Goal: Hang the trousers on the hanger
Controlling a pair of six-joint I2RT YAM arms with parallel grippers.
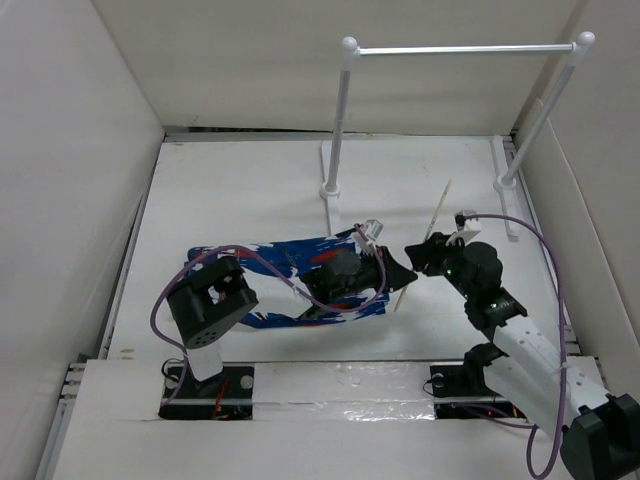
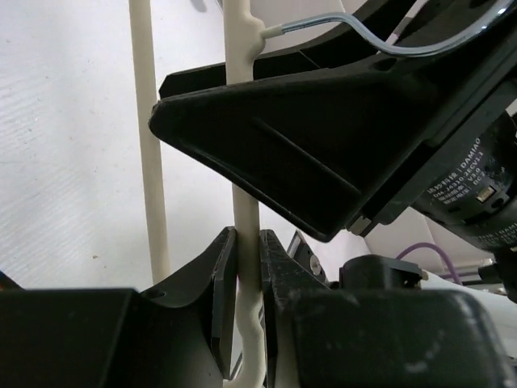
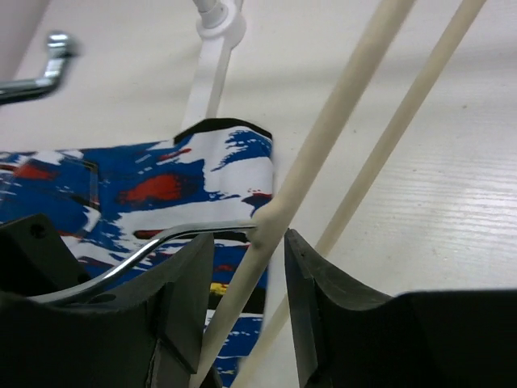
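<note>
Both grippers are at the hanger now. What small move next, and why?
Probably close the right gripper on the hanger: its jaws straddle the rod with gaps either side, while the left gripper is clamped on it. The trousers lie flat on the table, so one arm must free up.

Bright even lighting, soft shadows, slight blur

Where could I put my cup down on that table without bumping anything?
Bare table lies at the far left, between the trousers and the back wall, and again between the two posts of the rail stand. The middle is crowded: the left gripper and right gripper meet at the hanger, just right of the trousers.
</note>
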